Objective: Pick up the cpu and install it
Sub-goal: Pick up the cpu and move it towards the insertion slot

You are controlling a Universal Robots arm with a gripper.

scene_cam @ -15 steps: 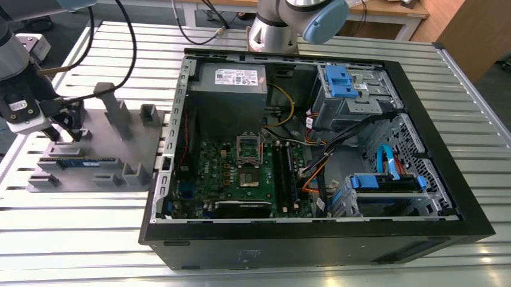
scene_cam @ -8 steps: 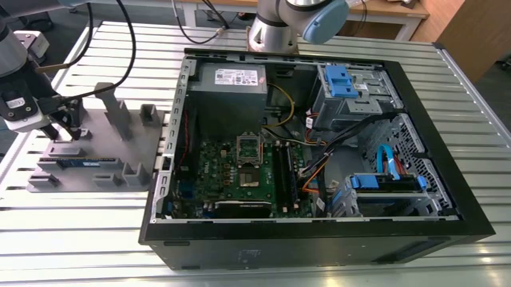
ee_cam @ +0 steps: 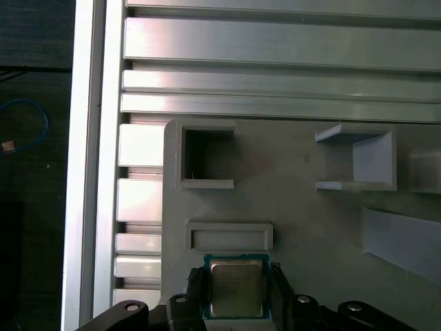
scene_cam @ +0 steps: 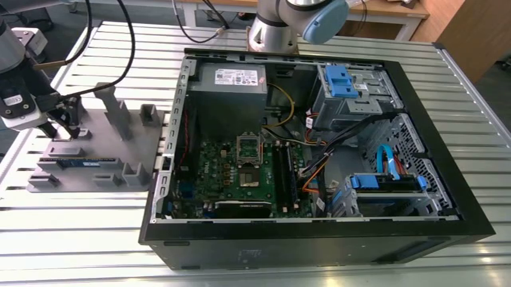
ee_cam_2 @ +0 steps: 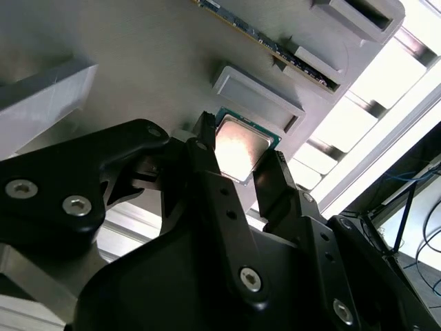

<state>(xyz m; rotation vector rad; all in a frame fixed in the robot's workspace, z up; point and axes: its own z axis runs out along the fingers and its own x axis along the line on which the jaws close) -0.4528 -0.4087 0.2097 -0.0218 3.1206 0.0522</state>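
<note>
The cpu (ee_cam: 236,289) is a small square chip with a silvery top (ee_cam_2: 239,146), seen in both wrist views just over the grey fixture plate (ee_cam: 303,227). My gripper (ee_cam: 236,281) has one black finger against each side of the chip and looks shut on it (ee_cam_2: 238,150). Whether the chip rests on the plate or is lifted off it, I cannot tell. In the exterior view the gripper (scene_cam: 62,128) hangs over the plate (scene_cam: 119,149) at that view's left, away from the motherboard socket (scene_cam: 250,178) inside the open computer case.
A blue-green memory stick (scene_cam: 80,161) lies on the plate near the gripper. Grey posts and holders (scene_cam: 112,110) rise from the plate. The black case wall (scene_cam: 319,239) and cables (scene_cam: 319,161) surround the motherboard. A ribbed aluminium table (scene_cam: 80,239) carries everything.
</note>
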